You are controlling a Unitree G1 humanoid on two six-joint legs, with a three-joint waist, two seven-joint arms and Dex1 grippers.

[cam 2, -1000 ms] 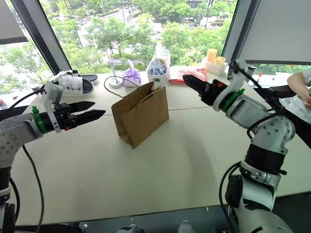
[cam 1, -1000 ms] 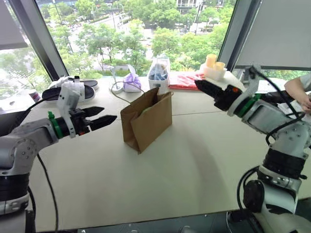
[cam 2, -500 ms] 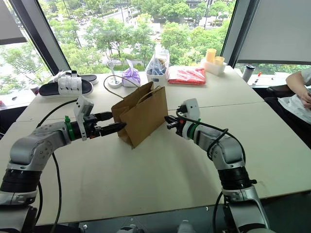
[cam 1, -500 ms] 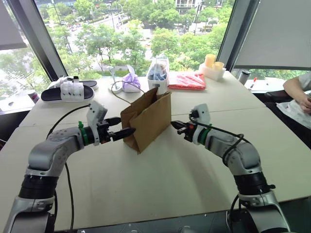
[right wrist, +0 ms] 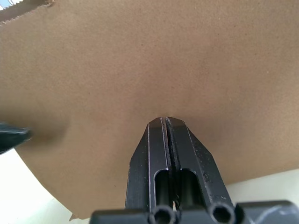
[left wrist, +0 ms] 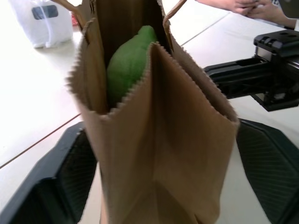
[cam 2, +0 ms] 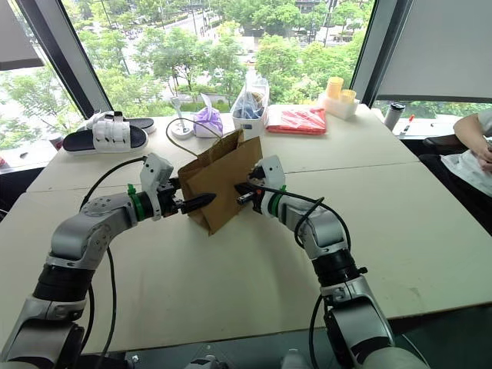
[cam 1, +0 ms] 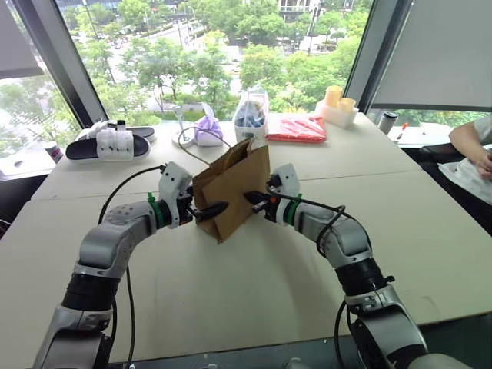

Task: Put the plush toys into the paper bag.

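Observation:
The brown paper bag [cam 1: 240,183] stands upright at the middle of the table. A green plush toy [left wrist: 127,67] sits inside it, just below the sawtooth rim. My left gripper [cam 1: 214,208] is at the bag's narrow left end, open, with one finger on each side of that end and close against the paper [left wrist: 187,140]. My right gripper [cam 1: 250,197] is shut with nothing in it, and its tip [right wrist: 164,121] presses against the bag's broad right wall. It also shows beside the bag in the left wrist view [left wrist: 219,74].
Along the window edge lie a black-and-white slipper [cam 1: 108,144], a purple tied pouch [cam 1: 207,129], a clear plastic bag [cam 1: 250,115], a red packet [cam 1: 297,129] and yellow cups [cam 1: 338,101]. A person's arm [cam 1: 470,144] rests at the far right.
Both arms swung down and inward from out wide to the bag. The right gripper closed and came against the bag's side. The left gripper's fingers now straddle the bag's end.

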